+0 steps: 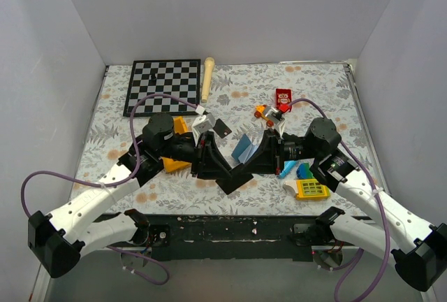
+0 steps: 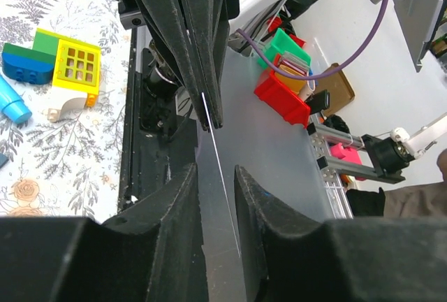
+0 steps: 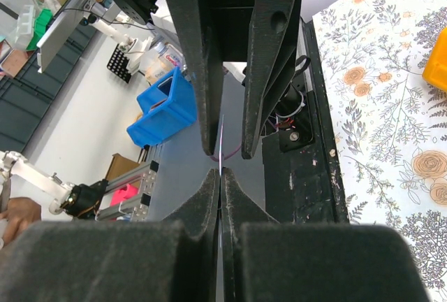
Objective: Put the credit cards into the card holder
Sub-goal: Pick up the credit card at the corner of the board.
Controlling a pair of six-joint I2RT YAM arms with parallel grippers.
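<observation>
Credit card [image 3: 221, 141] – tight between right fingers [image 3: 204, 198], loose between left fingers [image 2: 178, 204]

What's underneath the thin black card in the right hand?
Floral tablecloth shows around the thin black card; whatever lies directly beneath it is covered.

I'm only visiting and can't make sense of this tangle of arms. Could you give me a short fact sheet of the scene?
Right end effector: shut on a black credit card, held flat
Left end effector: fingers either side of that same card, gaps showing
Second card: lying on the table, behind the left arm
Card holder: blue, on the table just beyond the held card
Also there: chessboard, far left
</observation>
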